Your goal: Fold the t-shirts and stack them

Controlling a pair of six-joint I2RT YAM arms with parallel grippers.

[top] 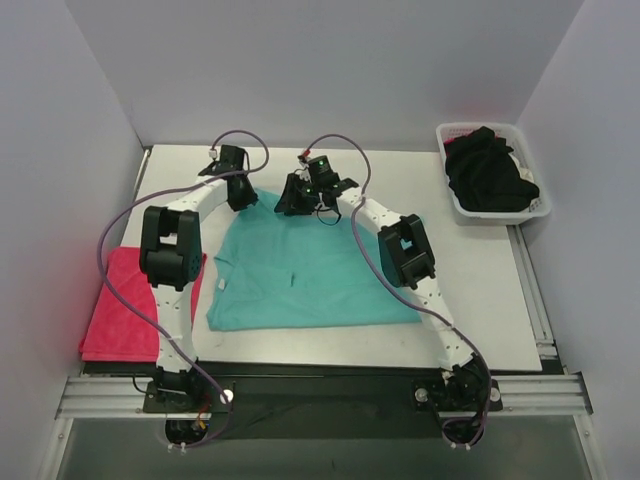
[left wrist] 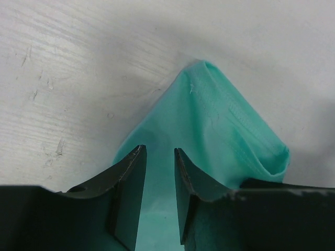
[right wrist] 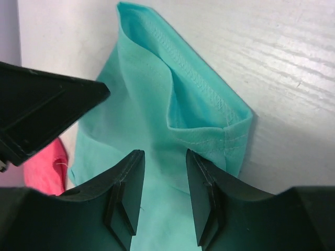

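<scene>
White walls close in a pale table [top: 470, 290] on three sides, and the two arms reach out over it from its near edge. A teal-green t-shirt [top: 310, 275] lies spread across the middle of the surface, mostly flat, with a small crease near its centre. Both grippers sit at its far edge, near each other.

The left gripper [top: 240, 192] is at the far left corner of the shirt. From its wrist camera its fingers [left wrist: 131, 178] stand parted with a narrow gap, and teal cloth [left wrist: 209, 130] shows through that gap – the fabric runs away from the tips to a rounded point on the bare tabletop [left wrist: 78, 68], with a folded, stitched hem along its right side.

The right gripper [top: 296, 200] is just to the right of it, over the same far edge. Its fingers [right wrist: 128, 183] are spread a little wider, not pressed on anything, with teal fabric [right wrist: 157, 89] below them – a hemmed edge is doubled over there into a loose pocket.

A pinkish-red t-shirt [top: 115, 310] lies folded at the table's left edge, partly under the left arm, and a sliver of it shows in the right wrist view [right wrist: 44, 167]. At the far right corner a white slotted basket [top: 497, 217] holds crumpled black t-shirts [top: 490, 172].
</scene>
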